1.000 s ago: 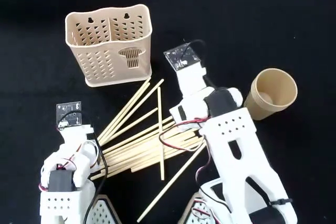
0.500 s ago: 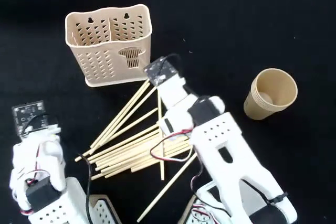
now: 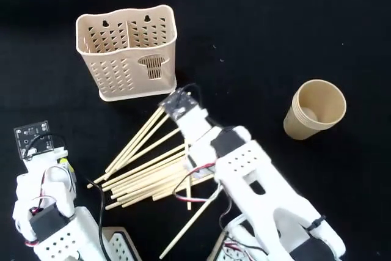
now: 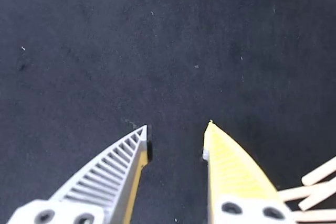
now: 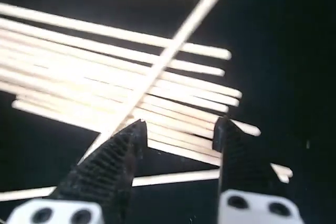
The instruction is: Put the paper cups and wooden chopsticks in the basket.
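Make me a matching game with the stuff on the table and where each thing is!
1. beige plastic basket with holes
2. stack of tan paper cups
3. pale wooden chopsticks
4. left gripper

A. piled in the middle of the black table
B. upright at the far side
C. open, over bare table
D. alone on the right side

Pairs: 1-B, 2-D, 3-A, 4-C.
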Controlling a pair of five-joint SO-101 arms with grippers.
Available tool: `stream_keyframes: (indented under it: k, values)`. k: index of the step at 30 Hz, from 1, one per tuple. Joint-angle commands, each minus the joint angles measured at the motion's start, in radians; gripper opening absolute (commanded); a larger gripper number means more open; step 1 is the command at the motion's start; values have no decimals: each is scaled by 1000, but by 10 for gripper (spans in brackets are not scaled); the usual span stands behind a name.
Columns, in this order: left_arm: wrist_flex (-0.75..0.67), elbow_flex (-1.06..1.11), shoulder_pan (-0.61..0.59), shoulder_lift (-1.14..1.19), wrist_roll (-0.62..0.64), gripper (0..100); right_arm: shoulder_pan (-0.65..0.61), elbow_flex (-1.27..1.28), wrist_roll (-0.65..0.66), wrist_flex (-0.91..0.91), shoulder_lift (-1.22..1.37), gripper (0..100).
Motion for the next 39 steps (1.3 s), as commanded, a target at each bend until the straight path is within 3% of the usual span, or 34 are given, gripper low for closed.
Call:
stream_keyframes:
  k: [1,8,17,24,30,36,39]
  values:
    - [-20,-5,-5,87,-43,192,-80,-5,-25,-35,2,200]
    - [-109,-58,-8,310,-26,192,-83,-15,-101,-158,105,201]
    - [-207,21,-7,334,0,192,-81,-137,-101,-222,423,194]
    - [-209,28,-5,334,20,189,-81,-156,-100,-230,461,38]
    - [-210,30,-5,334,48,188,-80,-153,-100,-221,461,14]
    - [-210,30,-5,334,48,188,43,-156,-86,-193,461,14]
    - [-210,30,-5,334,48,188,114,-174,0,-138,430,13]
